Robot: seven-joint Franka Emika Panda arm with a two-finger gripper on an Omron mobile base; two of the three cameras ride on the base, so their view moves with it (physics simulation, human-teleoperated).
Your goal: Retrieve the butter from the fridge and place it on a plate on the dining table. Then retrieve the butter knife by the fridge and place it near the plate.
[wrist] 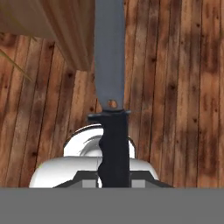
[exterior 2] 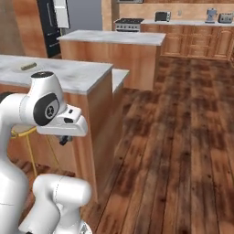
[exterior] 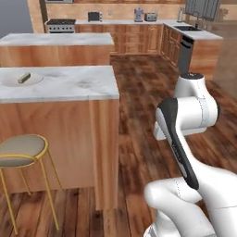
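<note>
My gripper point(wrist: 113, 183) is shut on the butter knife point(wrist: 111, 131): its black handle sits between the jaws and its grey blade point(wrist: 109, 52) reaches out over the wood floor. The hand hangs low beside the dining table point(exterior: 69, 83), with the gripper point(exterior 2: 65, 139) below the level of the marble top. On that top, at its far left, the pale plate point(exterior: 9, 83) holds the yellowish stick of butter point(exterior: 24, 77). The butter point(exterior 2: 28, 66) also shows on the dining table point(exterior 2: 73, 75). The black fridge point(exterior 2: 49, 27) stands far back on the left.
A gold-legged stool point(exterior: 21, 150) stands by the table's near side. Another marble-topped island point(exterior: 55, 39) lies behind it. Cabinets, a stove point(exterior: 59, 24) and a sink counter point(exterior: 196, 32) line the back wall. Open wood floor point(exterior 2: 183, 137) stretches to the right.
</note>
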